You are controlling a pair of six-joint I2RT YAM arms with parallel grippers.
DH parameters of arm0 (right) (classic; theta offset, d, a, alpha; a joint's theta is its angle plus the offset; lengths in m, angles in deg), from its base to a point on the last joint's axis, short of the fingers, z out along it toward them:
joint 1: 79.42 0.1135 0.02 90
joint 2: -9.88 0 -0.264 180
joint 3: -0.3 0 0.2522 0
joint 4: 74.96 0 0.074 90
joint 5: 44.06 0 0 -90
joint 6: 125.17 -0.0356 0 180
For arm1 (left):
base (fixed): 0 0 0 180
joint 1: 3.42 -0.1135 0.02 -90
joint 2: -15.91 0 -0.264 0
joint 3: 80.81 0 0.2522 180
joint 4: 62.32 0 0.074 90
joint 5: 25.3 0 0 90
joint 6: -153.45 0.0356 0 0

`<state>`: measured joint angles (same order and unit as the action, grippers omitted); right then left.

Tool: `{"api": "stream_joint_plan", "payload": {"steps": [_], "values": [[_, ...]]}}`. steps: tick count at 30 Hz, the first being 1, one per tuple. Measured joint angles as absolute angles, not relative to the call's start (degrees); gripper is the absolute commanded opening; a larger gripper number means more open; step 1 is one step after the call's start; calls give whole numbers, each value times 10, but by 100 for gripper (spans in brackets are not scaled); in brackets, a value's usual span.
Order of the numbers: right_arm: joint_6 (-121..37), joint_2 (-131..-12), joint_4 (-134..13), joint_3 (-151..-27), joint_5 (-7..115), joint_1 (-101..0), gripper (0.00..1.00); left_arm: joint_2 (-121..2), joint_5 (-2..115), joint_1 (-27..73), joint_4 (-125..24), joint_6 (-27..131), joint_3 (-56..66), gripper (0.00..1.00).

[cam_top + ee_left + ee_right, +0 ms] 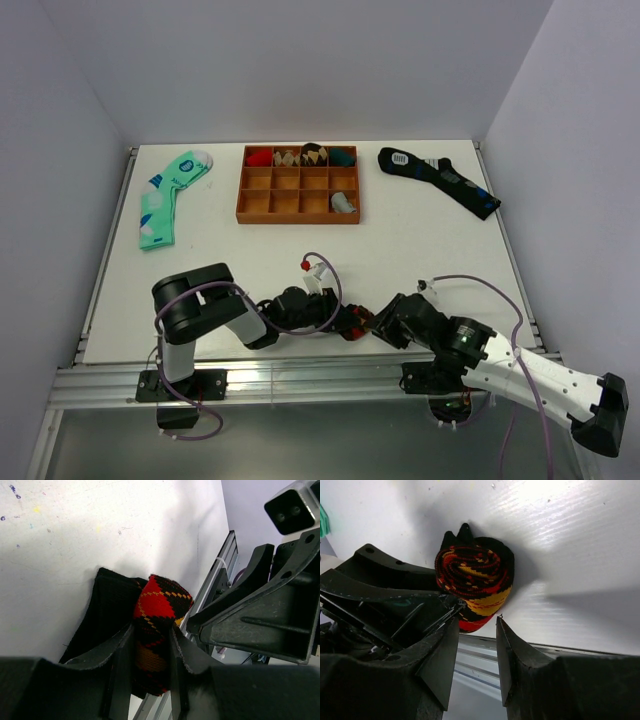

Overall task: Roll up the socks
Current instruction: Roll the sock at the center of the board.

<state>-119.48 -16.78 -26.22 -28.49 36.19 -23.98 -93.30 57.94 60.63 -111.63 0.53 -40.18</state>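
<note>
**Left gripper clamps the rolled argyle sock, right gripper stands open beside it**

The argyle sock [472, 575] is wound into a tight roll of black, red, orange and yellow. It lies on the white table [420, 250], well apart from the wooden tray [297, 217], out from the tray's right end on the side facing the arm bases. A flat black part of it lies against the table beside the roll.

The left gripper [151, 650] is closed on the roll. In the left wrist view its two fingers [120, 655] press into the knit from both sides, and a red diamond bulges out beyond the tips.

The right gripper [477, 630] comes at the roll from the opposite side, farther right of the tray's end than the left one. Its jaws stand apart and clamp nothing. The lower end of the roll sits just at the gap between their tips, and I cannot tell whether the tips touch it. The two grippers are close together, with the roll between them.

A mint green and white sock [168, 197] lies flat to the left of the tray. A dark navy sock [440, 178] with blue spots lies to the tray's right, slanting away from it. Inside the tray, the four compartments of the far row hold rolled socks in red, tan, black and teal. A pale grey one sits in a compartment at the tray's right end, two rows nearer
</note>
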Motion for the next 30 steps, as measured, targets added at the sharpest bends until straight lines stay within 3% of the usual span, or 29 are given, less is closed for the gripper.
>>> {"api": "stream_joint_plan", "payload": {"steps": [19, 30], "values": [[-1299, -204, -338, -243, 320, -172, 43, -949, 559, 600, -1119, -13, -387, 0], [-1364, -164, -339, -213, 262, -136, 43, -988, 525, 582, -1202, -55, -404, 0]]}}
